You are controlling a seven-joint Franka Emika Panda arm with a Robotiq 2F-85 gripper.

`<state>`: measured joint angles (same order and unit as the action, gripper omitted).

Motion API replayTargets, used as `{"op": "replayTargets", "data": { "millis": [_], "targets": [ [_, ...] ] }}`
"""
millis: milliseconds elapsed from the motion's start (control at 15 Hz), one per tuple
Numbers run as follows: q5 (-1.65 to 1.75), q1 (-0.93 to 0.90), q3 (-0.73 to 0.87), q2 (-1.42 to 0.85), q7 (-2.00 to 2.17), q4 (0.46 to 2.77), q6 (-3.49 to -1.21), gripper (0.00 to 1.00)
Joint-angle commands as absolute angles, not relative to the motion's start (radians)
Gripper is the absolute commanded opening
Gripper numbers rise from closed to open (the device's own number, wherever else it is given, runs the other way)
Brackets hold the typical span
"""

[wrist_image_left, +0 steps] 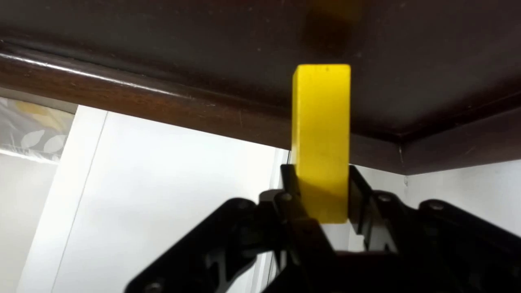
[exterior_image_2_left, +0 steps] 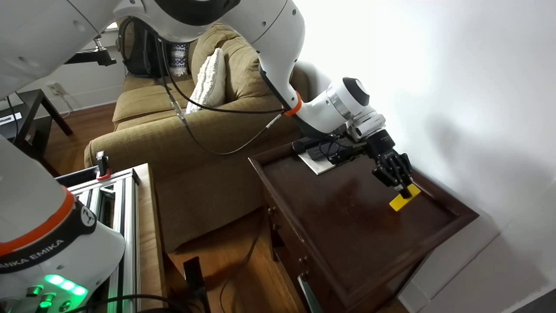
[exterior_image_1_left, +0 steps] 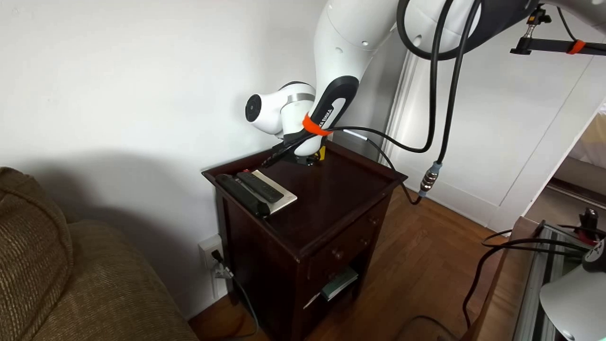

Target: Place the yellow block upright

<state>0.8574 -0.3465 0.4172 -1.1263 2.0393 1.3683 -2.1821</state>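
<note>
Over nightstand (exterior_image_2_left: 325, 213): yellow block (wrist_image_left: 322, 122) pinched in my pincer (wrist_image_left: 322, 183), roughly upright by look. Grasp done; I judge setting down, release remain.

1. In an exterior view you can read "KA EMIKA" on the black panel (exterior_image_1_left: 334, 100) of the arm (exterior_image_1_left: 345, 52), just beside the orange strap (exterior_image_1_left: 315, 126).
2. Near left in an exterior view, you can read "ANKA EMIKA" on the black band (exterior_image_2_left: 45, 251) of the base (exterior_image_2_left: 65, 263).
3. On that black band, farther right, you see a round emblem (exterior_image_2_left: 88, 216).
</note>
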Motion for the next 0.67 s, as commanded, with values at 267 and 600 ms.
{"op": "replayTargets", "data": {
  "millis": [267,600],
  "targets": [
    [0.960,-0.300,0.371,-1.181,2.103,1.288,-2.131,0.08],
    [0.998,-0.285,0.352,-1.198,2.119,1.269,-2.084,0.08]
  ]
}}
